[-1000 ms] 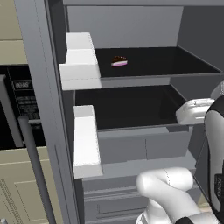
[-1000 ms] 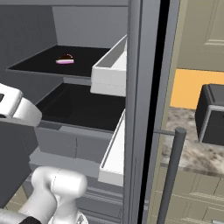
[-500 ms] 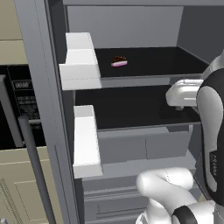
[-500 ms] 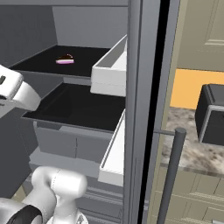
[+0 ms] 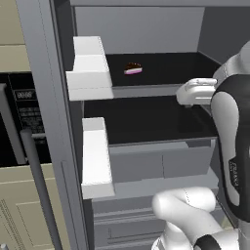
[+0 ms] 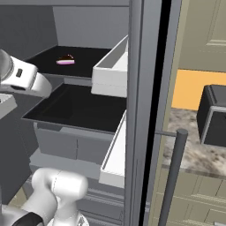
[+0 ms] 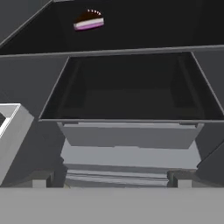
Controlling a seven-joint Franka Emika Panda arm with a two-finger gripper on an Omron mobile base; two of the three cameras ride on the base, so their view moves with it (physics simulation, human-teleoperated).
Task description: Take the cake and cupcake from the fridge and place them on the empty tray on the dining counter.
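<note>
The fridge stands open and the cake sits alone on the upper black shelf, toward its back and left of middle, so I reckon the step is the reach for it: the arm should rise from the lower shelf level, go in above the shelf's front edge, and straddle the wedge across its narrow sides. The end effector is spread wide, holding nothing, well short of the cake. The white door bins look empty from here, and the drawers below are closed.

Fridge drawers behind the arm
</note>
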